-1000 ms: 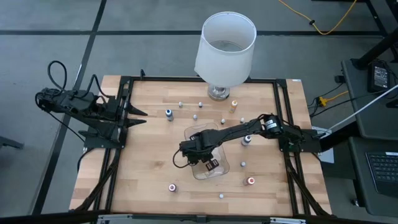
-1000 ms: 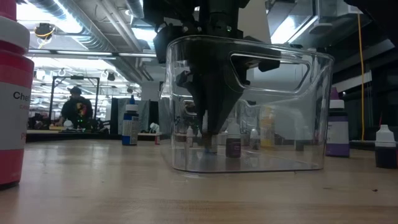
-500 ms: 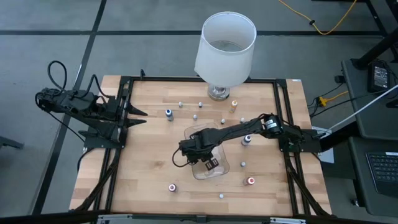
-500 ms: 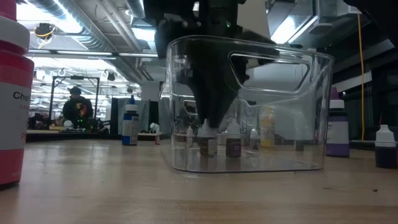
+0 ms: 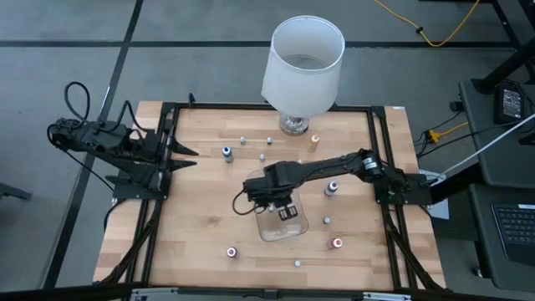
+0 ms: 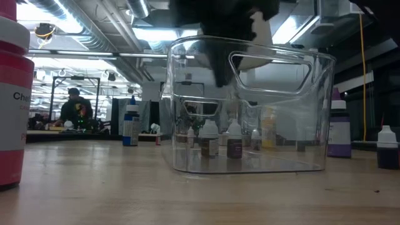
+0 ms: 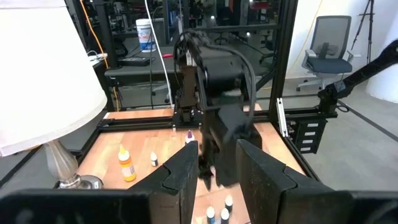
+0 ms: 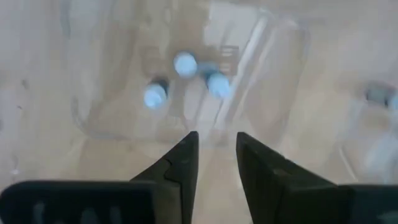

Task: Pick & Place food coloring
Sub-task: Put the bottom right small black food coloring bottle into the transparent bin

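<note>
The clear tray (image 5: 282,226) sits mid-table, and small white-capped food coloring bottles (image 8: 185,64) stand on its floor; two show in the low view (image 6: 209,140). More bottles are scattered on the table, such as a blue one (image 5: 226,152), an orange one (image 5: 314,142) and red ones (image 5: 337,243). My right gripper (image 8: 216,149) hovers open above the tray's far-left part (image 5: 272,188), touching nothing. My left gripper (image 5: 182,156) waits open at the table's left edge.
A large white lamp (image 5: 303,67) stands at the table's far edge. In the low view a big red bottle (image 6: 12,94) is close on the near left, and a purple bottle (image 6: 339,131) and a dark bottle (image 6: 387,147) are on the right. A person shows in the room behind.
My right gripper has risen out of the tray and shifted toward the table's far edge. It has left one more white-capped bottle standing upright on the tray floor beside the earlier one.
</note>
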Motion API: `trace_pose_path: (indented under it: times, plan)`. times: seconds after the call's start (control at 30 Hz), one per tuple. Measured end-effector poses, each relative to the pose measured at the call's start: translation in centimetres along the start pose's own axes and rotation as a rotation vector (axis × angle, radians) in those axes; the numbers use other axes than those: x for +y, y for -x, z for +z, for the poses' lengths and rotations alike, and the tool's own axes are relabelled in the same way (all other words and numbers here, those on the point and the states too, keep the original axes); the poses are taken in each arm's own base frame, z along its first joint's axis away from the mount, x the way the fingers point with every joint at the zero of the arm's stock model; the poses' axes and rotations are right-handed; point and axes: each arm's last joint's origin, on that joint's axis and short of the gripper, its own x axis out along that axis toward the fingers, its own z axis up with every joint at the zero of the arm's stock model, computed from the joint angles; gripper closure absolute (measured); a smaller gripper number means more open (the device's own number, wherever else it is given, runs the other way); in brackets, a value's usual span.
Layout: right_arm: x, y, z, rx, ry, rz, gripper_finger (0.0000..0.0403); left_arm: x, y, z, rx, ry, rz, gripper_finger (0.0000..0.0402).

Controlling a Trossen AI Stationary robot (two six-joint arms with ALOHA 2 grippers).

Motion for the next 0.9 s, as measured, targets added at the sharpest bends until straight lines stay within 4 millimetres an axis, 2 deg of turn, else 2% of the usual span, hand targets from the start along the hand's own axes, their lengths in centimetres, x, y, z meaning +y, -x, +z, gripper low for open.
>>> trace_pose_path:
  times: [0.2, 0.33, 0.47, 0.57, 0.67, 0.77, 0.9]
  plan:
    - [1.5, 2.1, -4.1, 0.008, -0.13, -0.003, 0.0292, 0.0, 0.0, -0.2, 0.021, -0.017, 0.0, 0.0297]
    - [3.1, 3.8, -8.3, -0.089, -0.238, -0.003, 0.0292, 0.0, 0.0, -0.4, 0.04, -0.023, 0.001, 0.0297]
    - [5.4, 4.7, -13.0, -0.204, -0.349, 0.027, 0.0292, 0.0, 0.0, -0.4, 0.042, -0.024, 0.001, 0.0297]
    - [7.4, 4.3, -15.8, -0.278, -0.402, 0.071, 0.0292, 0.1, 0.0, -0.4, 0.043, -0.025, 0.018, 0.0297]
    - [9.0, 3.1, -17.8, -0.328, -0.446, 0.115, 0.0292, 0.2, 0.0, -0.5, 0.05, -0.025, 0.052, 0.0297]
    - [10.1, 1.4, -18.5, -0.325, -0.476, 0.168, 0.0284, 0.2, 0.0, -0.6, 0.059, -0.018, 0.067, 0.0297]
    - [10.8, -0.8, -18.8, -0.279, -0.547, 0.226, 0.0246, 0.3, 0.0, -0.6, 0.058, -0.001, 0.086, 0.0297]
